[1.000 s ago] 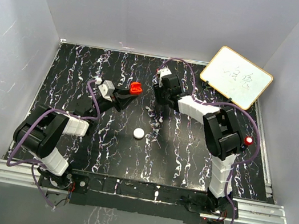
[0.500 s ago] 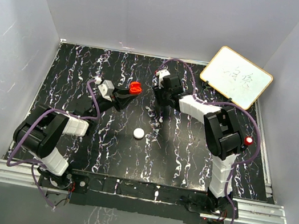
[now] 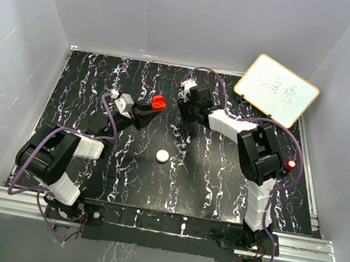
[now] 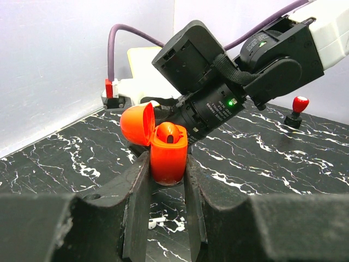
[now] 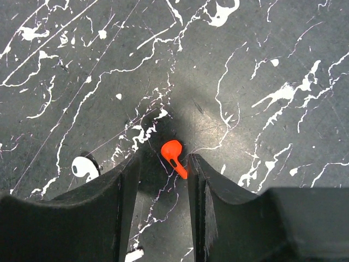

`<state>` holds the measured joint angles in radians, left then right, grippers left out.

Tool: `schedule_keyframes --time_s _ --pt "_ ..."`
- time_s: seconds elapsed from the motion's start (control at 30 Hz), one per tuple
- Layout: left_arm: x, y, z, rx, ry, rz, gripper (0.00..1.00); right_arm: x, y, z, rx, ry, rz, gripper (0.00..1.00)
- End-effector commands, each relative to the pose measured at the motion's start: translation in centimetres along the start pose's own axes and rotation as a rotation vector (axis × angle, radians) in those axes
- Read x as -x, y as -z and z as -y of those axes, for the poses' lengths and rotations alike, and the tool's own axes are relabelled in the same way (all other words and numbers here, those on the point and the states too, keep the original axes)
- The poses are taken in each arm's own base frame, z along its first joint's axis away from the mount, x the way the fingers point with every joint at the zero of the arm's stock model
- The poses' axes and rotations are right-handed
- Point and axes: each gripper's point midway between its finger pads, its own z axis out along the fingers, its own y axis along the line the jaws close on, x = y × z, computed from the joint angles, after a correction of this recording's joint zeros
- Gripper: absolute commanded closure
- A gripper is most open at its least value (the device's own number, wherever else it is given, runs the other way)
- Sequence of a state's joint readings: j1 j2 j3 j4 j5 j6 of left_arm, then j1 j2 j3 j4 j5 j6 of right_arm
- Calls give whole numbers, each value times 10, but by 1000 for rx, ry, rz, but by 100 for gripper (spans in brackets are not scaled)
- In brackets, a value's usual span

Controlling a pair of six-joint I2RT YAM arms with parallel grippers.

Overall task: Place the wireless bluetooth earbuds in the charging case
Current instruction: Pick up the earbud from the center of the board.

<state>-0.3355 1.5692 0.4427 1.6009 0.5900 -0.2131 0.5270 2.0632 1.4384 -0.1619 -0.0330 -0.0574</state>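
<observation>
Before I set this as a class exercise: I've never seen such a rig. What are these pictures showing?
Two robot arms are bolted to a black marbled table. One picture looks down from above; the other two come from a camera on each wrist. The left claw is shut on an open red charging case with one earbud already inside. The right claw is open, its fingers either side of a red earbud lying on the table. A white puck lies nearby.

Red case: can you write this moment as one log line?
left gripper: shut on charging case | case: lid open, seated earbud inside | right gripper: open around loose earbud on table
</observation>
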Motion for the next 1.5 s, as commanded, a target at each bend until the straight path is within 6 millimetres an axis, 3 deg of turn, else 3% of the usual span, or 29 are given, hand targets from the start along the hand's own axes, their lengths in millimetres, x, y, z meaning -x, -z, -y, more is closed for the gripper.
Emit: schedule_keyframes --time_s 0.0,0.67,1.47 --pt "50 0 8 -37 -131 169 100 23 -1 4 3 14 51 62" --pt "49 0 8 -38 -129 167 100 11 -7 2 29 7 15 71" --pt "48 0 8 -37 -128 166 100 10 -12 3 26 9 3 73"
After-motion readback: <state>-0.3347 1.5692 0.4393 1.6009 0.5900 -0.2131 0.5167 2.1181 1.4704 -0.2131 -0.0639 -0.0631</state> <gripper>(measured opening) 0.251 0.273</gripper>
